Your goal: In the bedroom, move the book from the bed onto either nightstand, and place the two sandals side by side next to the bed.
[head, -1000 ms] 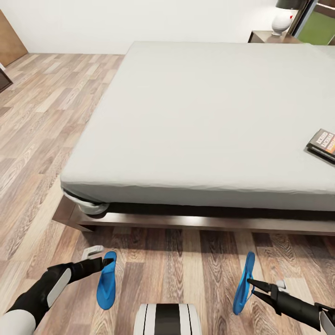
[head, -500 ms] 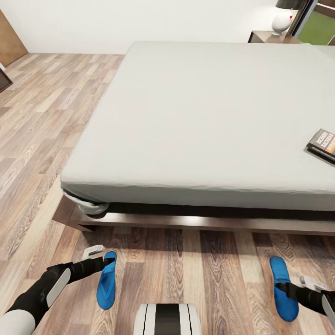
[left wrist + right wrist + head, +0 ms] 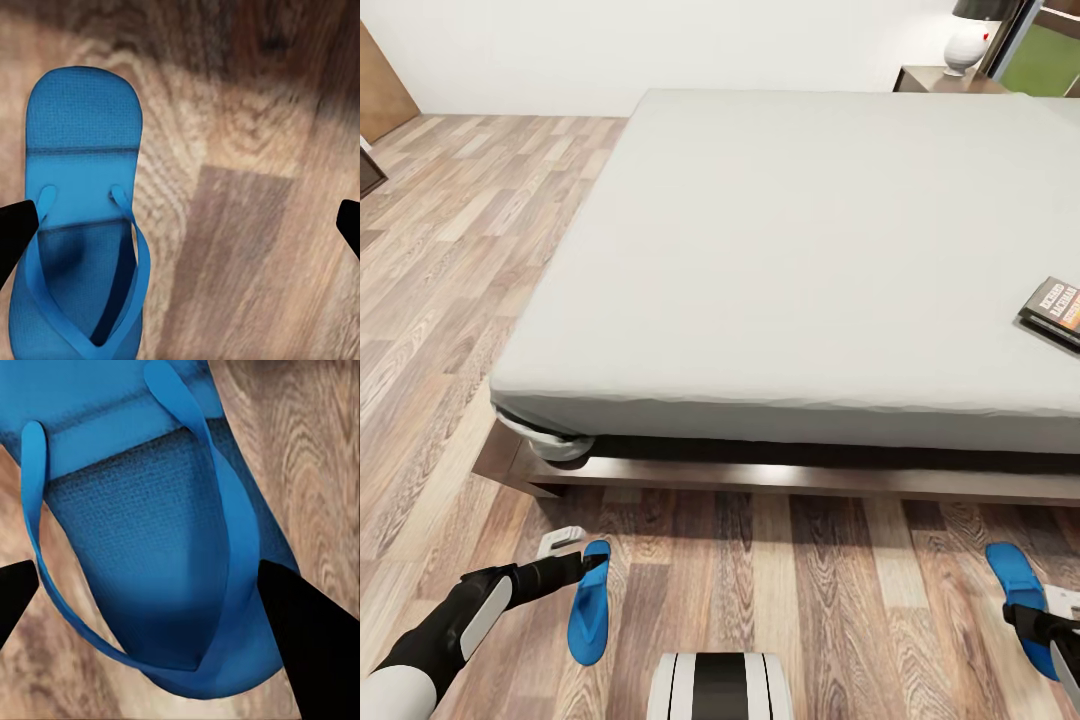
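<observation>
One lying flat, the other held in the right claw, both sandals [image 3: 589, 602] [image 3: 1022, 603] point lengthwise (roughly) toward the bed [image 3: 800, 260].

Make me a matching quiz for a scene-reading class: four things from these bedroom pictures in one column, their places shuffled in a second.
Things:
1. book
2. lamp
3. left sandal
4. right sandal

Places:
A. on the nightstand
B. on the floor beside the left claw
C. on the mattress, near its right edge
D. in the right claw

Pairs: 1-C, 2-A, 3-B, 4-D
</observation>
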Robot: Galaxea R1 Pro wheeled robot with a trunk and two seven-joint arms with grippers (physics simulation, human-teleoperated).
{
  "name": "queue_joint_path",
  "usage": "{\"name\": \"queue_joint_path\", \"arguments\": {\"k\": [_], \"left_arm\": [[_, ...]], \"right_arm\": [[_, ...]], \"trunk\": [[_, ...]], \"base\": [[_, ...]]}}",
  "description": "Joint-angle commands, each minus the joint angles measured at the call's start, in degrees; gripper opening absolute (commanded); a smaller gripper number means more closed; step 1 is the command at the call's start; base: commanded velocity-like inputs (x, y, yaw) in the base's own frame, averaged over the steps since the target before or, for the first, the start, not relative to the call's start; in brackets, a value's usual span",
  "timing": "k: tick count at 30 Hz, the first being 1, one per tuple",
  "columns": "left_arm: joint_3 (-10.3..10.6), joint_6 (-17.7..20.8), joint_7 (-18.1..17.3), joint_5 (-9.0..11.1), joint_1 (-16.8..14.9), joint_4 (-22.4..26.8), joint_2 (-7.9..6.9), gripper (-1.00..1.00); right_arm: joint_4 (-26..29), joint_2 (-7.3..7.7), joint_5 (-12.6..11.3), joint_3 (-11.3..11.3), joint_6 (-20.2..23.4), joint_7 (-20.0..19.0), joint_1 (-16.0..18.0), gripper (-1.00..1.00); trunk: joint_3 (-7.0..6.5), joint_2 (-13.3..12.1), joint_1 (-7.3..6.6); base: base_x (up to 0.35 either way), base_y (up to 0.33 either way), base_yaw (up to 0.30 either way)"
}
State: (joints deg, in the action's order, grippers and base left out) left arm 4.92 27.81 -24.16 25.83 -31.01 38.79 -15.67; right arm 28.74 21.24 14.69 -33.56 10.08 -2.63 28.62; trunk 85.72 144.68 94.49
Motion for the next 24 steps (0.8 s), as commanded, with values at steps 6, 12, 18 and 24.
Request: {"name": "queue_joint_path", "arguments": {"k": [6,12,18,24], "left_arm": [[0.18,0.31,0.08,0.45,-0.02,0.03,-0.06,1.0],[0.18,0.31,0.08,0.45,-0.02,0.04,-0.05,1.0],[0.2,0.33,0.08,0.45,-0.02,0.02,0.01,1.0],[0.24,0.34,0.08,0.45,-0.02,0.03,0.03,1.0]], "right_arm": [[-0.42,0.02,0.03,-0.43,0.46,-1.21,0.03,-1.0],[-2.51,0.03,-0.04,-0.51,0.95,-18.07,0.03,-1.0],[-2.14,0.03,0.32,-0.46,0.12,-20.1,0.03,-1.0],[-2.12,0.0,0.26,-0.54,-0.04,-20.13,0.03,-1.0]], "trunk": [[0.03,0.01,-0.01],[0.03,0.01,-0.01],[0.03,0.01,-0.01],[0.03,0.01,-0.01]], "base": [[0.0,0.0,0.0],[0.0,0.0,0.0],[0.0,0.0,0.0],[0.0,0.0,0.0]]}}
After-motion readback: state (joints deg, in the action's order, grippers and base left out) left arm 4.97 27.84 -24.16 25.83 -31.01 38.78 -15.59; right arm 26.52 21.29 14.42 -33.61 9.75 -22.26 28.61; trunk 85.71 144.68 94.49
